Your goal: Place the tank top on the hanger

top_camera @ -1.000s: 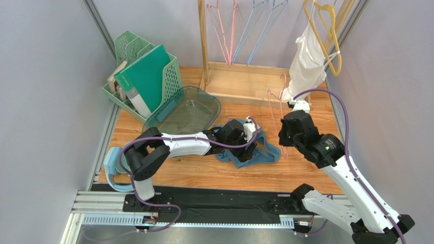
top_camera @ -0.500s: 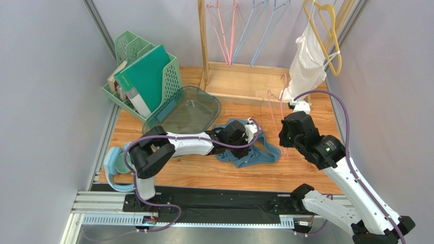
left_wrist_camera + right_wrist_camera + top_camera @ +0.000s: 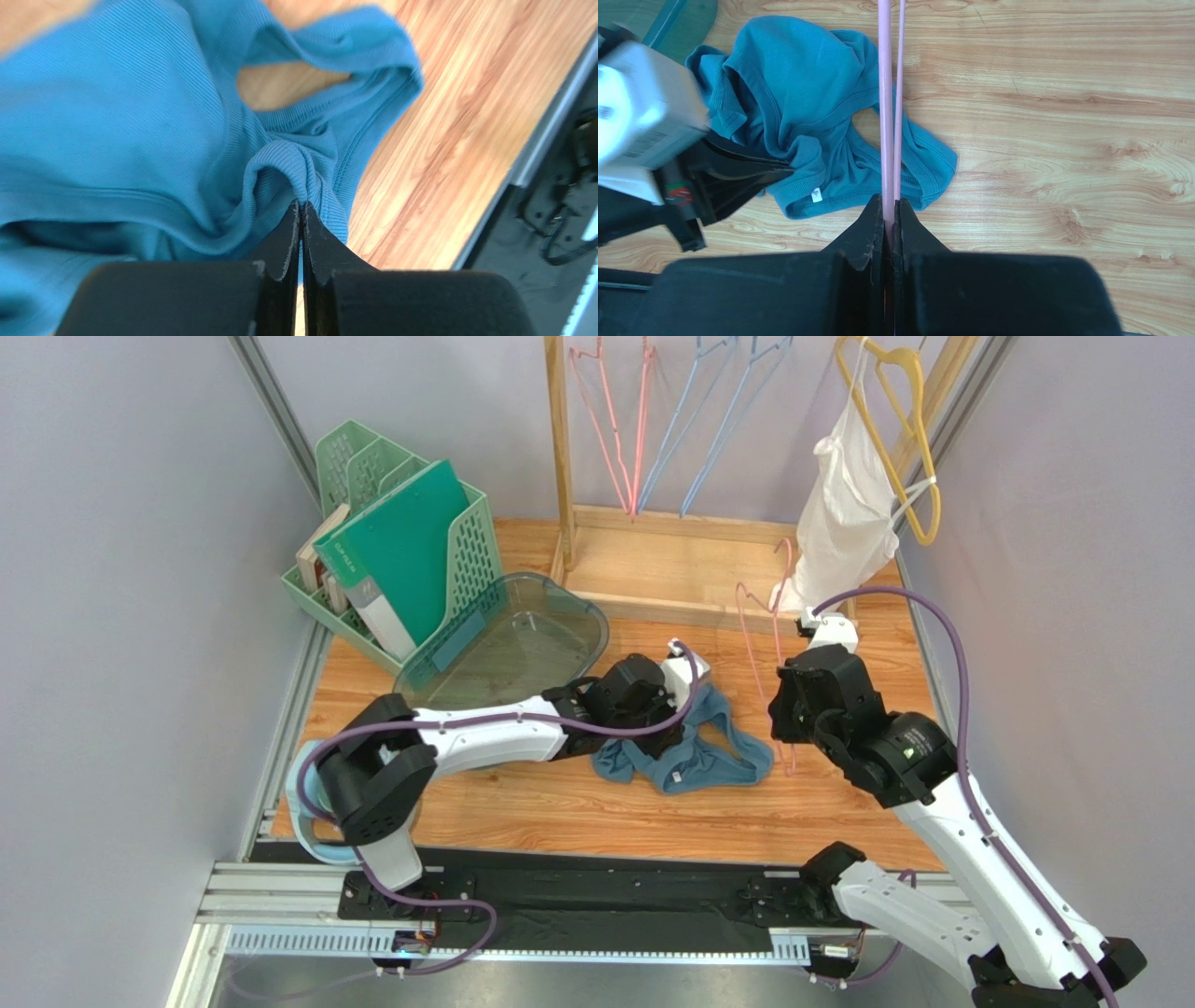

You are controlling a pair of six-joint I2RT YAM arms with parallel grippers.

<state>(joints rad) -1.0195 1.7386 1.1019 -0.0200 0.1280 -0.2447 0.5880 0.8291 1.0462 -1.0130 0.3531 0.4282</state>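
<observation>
The blue-teal tank top [image 3: 713,752] lies crumpled on the wooden table, between the two arms. My left gripper [image 3: 302,207] is shut on a bunched fold of the tank top [image 3: 140,119] near a strap opening; in the top view it [image 3: 671,738] sits over the garment's left half. My right gripper [image 3: 891,204] is shut on the thin pink hanger [image 3: 885,105], whose two wires run out over the tank top's [image 3: 801,98] right edge. From above, the hanger [image 3: 759,637] stands tilted just right of the garment, with the right gripper [image 3: 780,717] at its lower part.
A wooden rack [image 3: 673,567] at the back carries pink hangers [image 3: 617,420] and light-blue hangers [image 3: 716,413]. A yellow hanger [image 3: 909,441] holds a white garment [image 3: 846,511] at back right. A green basket [image 3: 400,546] and a clear tub [image 3: 512,641] stand left.
My left gripper has closed on a fold of the tank top and lifted slightly, bunching the cloth. The right gripper and hanger have barely moved.
</observation>
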